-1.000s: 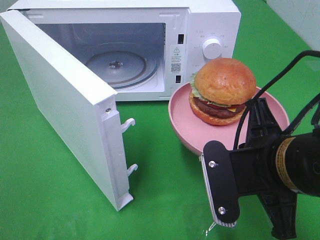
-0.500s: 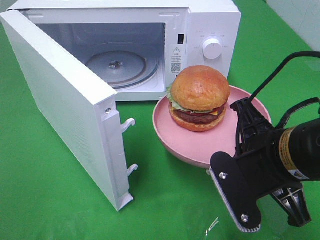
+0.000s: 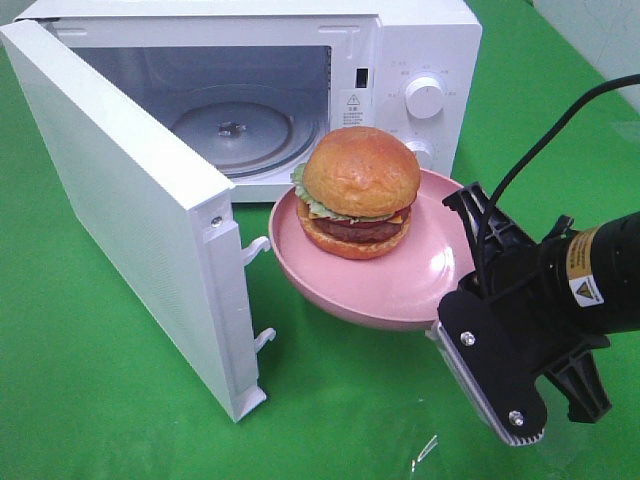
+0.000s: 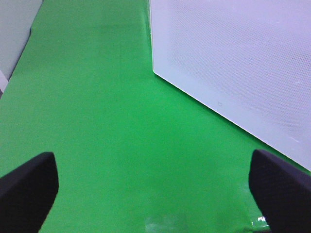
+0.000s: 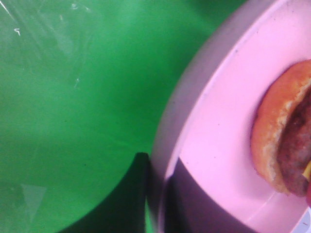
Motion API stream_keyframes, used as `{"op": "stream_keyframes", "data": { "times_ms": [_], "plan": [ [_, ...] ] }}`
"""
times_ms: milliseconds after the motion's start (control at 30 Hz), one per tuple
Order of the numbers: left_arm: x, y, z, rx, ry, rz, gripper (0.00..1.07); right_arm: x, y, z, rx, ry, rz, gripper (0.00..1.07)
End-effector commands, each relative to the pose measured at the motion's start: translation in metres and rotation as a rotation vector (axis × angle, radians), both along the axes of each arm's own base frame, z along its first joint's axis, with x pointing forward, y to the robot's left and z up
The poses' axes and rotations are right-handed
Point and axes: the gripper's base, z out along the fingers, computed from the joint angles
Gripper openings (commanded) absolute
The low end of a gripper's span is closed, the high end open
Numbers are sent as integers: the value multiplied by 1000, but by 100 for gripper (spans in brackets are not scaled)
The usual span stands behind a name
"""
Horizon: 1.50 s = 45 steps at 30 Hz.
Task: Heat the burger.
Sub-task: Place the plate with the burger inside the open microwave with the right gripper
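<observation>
The burger (image 3: 360, 190), with its glossy brown bun, lettuce and dark patty, sits on a pink plate (image 3: 400, 295) held in the air just in front of the open microwave (image 3: 420, 45). My right gripper (image 3: 452, 302) is shut on the plate's near right rim. In the right wrist view the right gripper (image 5: 156, 204) pinches the plate's rim (image 5: 194, 121), and part of the burger (image 5: 284, 141) shows at the edge. My left gripper (image 4: 155, 194) is open over bare green cloth, beside the white door panel (image 4: 233, 63). It does not show in the exterior view.
The microwave door (image 3: 130, 200) stands wide open to the left, its latch hooks (image 3: 258, 247) jutting toward the plate. A glass turntable (image 3: 235, 130) lies inside the cavity. The control knob (image 3: 424, 97) is on the right panel. Green cloth (image 3: 90, 400) covers the table.
My right gripper has carried the plate and burger to the left, from beside the control panel to in front of the microwave's opening. The left gripper has stayed open.
</observation>
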Motion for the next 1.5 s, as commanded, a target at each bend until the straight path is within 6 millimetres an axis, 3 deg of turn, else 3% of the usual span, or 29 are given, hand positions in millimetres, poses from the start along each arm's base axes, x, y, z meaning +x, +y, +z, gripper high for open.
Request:
{"op": "stream_keyframes", "data": {
  "times_ms": [33,200,1200,1500],
  "plan": [
    [-2,0,-1,-4,-11,-9,100,7,0,9,63,-78,24,0],
    [-2,0,-1,-4,-11,-9,100,16,-6,13,77,-133,28,0],
    [-2,0,-1,-4,-11,-9,100,23,-2,22,34,-249,120,0],
    [-2,0,-1,-4,-11,-9,100,33,22,19,33,-229,172,0]
  ]
}}
